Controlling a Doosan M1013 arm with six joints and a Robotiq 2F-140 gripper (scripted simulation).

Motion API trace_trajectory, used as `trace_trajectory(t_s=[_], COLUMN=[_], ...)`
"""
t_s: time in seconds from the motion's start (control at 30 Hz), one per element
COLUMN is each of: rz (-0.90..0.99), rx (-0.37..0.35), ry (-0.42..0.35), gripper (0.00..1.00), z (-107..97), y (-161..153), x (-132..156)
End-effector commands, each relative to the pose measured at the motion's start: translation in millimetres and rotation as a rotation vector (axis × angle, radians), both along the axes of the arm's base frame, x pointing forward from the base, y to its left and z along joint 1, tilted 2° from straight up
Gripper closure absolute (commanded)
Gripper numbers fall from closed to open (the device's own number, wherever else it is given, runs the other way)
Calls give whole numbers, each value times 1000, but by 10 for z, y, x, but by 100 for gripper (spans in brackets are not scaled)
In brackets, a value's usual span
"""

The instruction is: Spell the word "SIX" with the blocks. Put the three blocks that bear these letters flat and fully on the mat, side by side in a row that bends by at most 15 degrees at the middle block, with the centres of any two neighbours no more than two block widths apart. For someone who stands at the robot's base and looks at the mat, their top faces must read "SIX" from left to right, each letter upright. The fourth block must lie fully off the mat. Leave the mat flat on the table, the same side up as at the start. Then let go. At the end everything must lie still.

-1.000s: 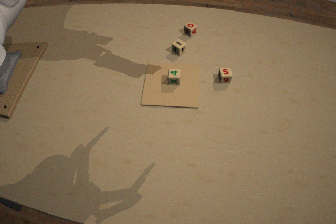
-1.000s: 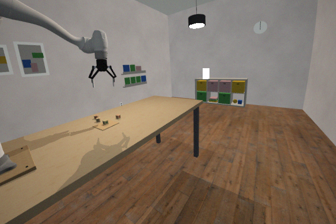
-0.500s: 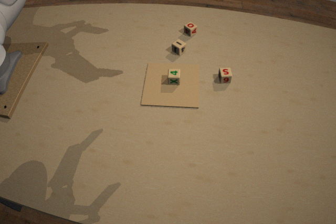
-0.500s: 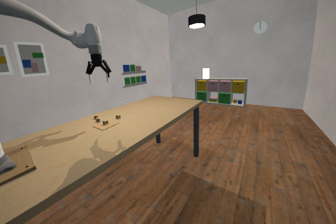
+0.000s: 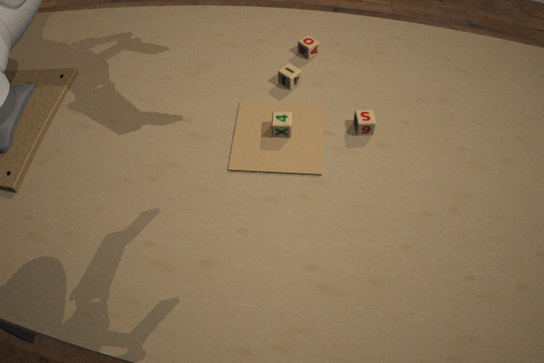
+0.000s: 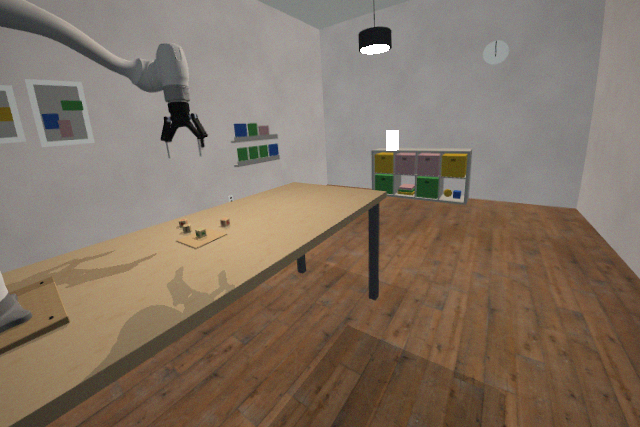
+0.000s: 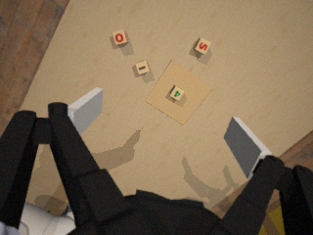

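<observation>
A pale wooden tabletop (image 5: 307, 262) holds four small lettered blocks and one square tan mat (image 5: 250, 152). The tool (image 6: 183, 145) hangs high in the air above the tabletop, well apart from every block, its two fingers spread fully and holding nothing.

Seen from the tool's own camera, going near to far: the two grey fingertips frame the lower part of the picture, and beyond them lies the mat (image 7: 193, 105) with one block on it. Past the mat sit the other three blocks on the bare tabletop.

There are four blocks. One block stands on the mat, near its middle, with a green 4 on top and a green X on the side (image 5: 280, 123). A block with a red S on top (image 5: 365, 121) lies off the mat, near one edge of it. A block with a black I on top (image 5: 289, 76) lies off the mat near another edge. A block with a red O on top (image 5: 308, 47) lies just past the I block, farthest from the mat.

The overhead view alone shows the X on the side face; the wrist view shows only top faces. The room view alone shows how high the tool hangs; there the blocks are too small to read.
</observation>
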State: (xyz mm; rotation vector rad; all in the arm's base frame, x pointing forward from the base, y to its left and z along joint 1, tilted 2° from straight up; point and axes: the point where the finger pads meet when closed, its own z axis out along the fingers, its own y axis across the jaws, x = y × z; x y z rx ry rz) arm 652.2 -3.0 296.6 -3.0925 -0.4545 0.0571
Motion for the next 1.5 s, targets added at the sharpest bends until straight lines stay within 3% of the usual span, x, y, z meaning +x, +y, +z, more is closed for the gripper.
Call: trace_trajectory(t_s=[0.0,0.23,0.73,0.8,1.47], rz=[139,299,823,823,1482], rx=[2,15,82,82,219], ry=[17,36,90,90,124], gripper=[0,0,0,0,0], z=[-143,-291,-772,-772,-1372], y=[-62,-96,-205,-205,-336], x=[-3,-2,-26,-26,-110])
